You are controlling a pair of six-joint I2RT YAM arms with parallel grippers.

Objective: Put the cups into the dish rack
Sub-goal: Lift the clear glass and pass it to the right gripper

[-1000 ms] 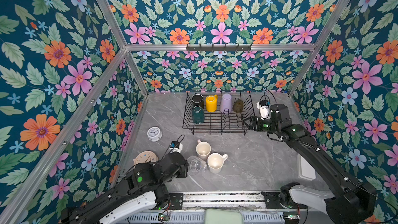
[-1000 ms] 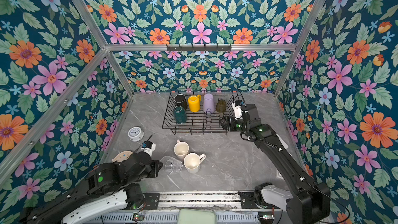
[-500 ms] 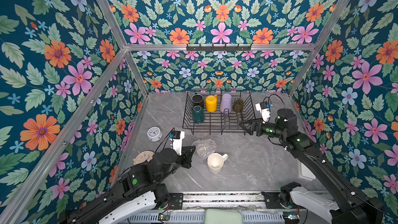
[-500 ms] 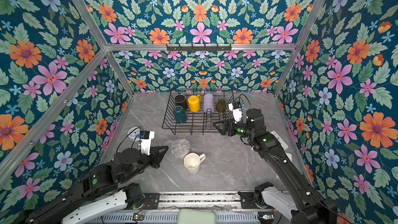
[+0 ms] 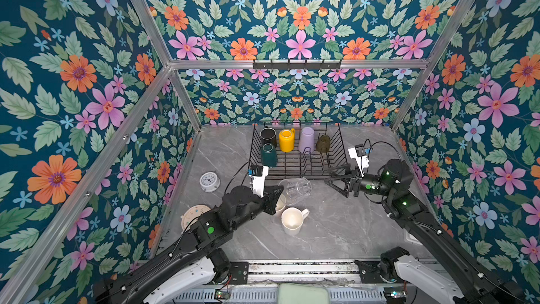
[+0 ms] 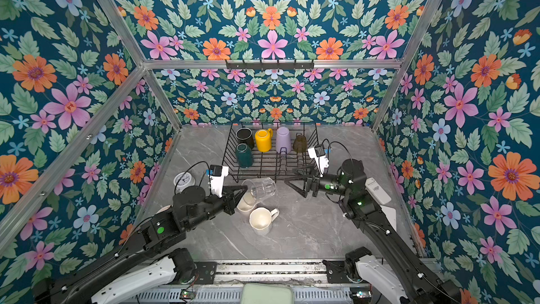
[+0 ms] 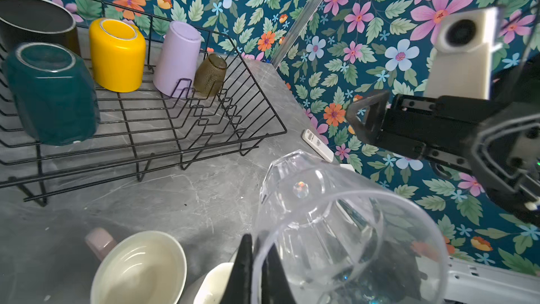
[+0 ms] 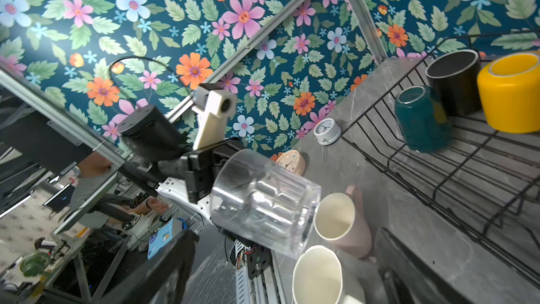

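Before dish rack [image 5: 295, 165], left end effector [image 5: 278, 193] clamped on clear glass [image 5: 297, 190] rim

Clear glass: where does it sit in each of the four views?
In both top views: clear glass at the centre, just in front of the dish rack.
Left wrist: large in the foreground, nearest the camera.
Right wrist: mid-picture, tipped sideways.
Shared landmark: dark green mug, base up in the rack, visible in all four.

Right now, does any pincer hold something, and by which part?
The left pincer grips the clear glass at its rim, one finger inside, one outside. The right pincer is open, holding nothing.
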